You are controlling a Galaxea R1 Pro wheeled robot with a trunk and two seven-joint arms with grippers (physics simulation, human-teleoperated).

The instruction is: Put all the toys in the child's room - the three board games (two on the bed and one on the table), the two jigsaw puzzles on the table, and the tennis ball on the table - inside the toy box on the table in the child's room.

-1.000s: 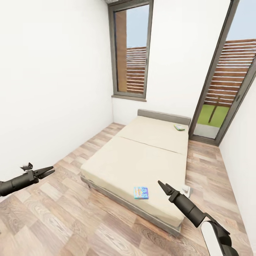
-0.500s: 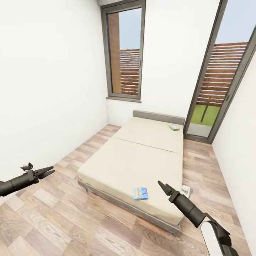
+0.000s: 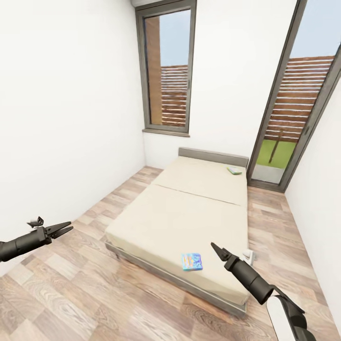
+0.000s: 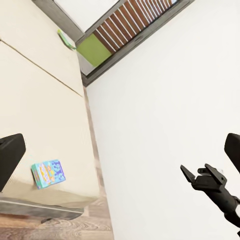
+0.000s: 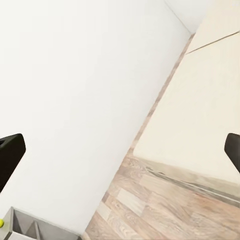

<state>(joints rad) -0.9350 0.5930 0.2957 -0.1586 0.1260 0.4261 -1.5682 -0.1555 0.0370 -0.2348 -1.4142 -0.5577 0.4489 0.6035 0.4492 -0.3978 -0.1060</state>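
Cream bed (image 5: pixel 200 115) above wood floor (image 5: pixel 165 210), beside white wall (image 5: pixel 75 100).

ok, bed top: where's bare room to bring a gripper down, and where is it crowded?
The bed is mostly bare: everything between the seam line and the foot edge, except the small blue board game near the foot. Beyond the seam, only the far-right corner is taken, by a second board game. The right gripper hangs beside the blue one.
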